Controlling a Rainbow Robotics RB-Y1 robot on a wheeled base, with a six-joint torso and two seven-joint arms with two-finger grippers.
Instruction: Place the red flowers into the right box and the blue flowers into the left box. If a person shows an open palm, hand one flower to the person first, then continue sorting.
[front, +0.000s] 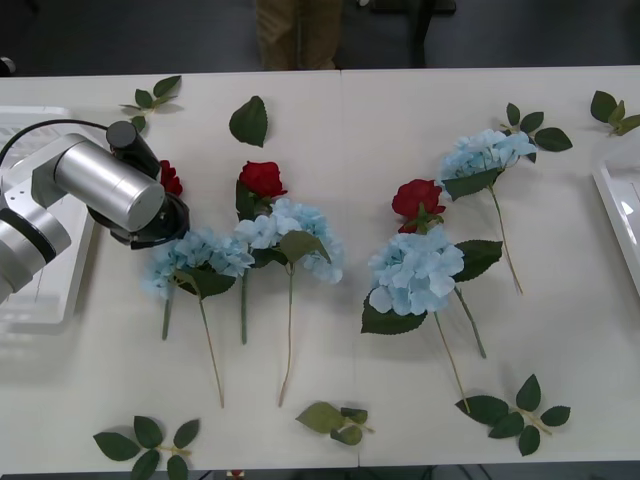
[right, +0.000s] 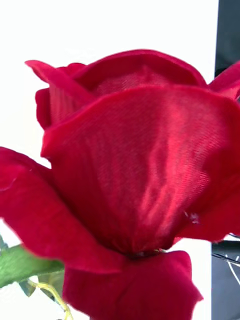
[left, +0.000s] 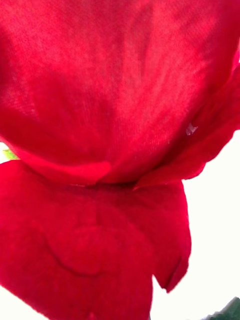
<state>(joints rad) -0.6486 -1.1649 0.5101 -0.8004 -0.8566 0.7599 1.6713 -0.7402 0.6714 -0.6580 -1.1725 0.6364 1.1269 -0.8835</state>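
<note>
Three red flowers lie on the white table: one (front: 171, 180) half hidden behind my left wrist, one (front: 262, 178) in the middle and one (front: 417, 198) further right. Several blue flowers are spread among them, at the left (front: 200, 254), at the centre (front: 297, 233), right of centre (front: 415, 270) and at the far right (front: 486, 152). My left gripper (front: 158, 218) hangs low over the leftmost rose, beside the left box (front: 40, 305). Red petals (left: 100, 125) press close in the left wrist view. A red bloom (right: 140, 165) also looms in the right wrist view. The right box (front: 622, 205) shows at the right edge.
Loose green leaf sprigs lie around the table: at the back left (front: 152, 97), near the back middle (front: 249, 121), along the front edge (front: 145, 440) (front: 335, 420) and at the front right (front: 512, 410). A person's legs (front: 295, 32) stand behind the table's far edge.
</note>
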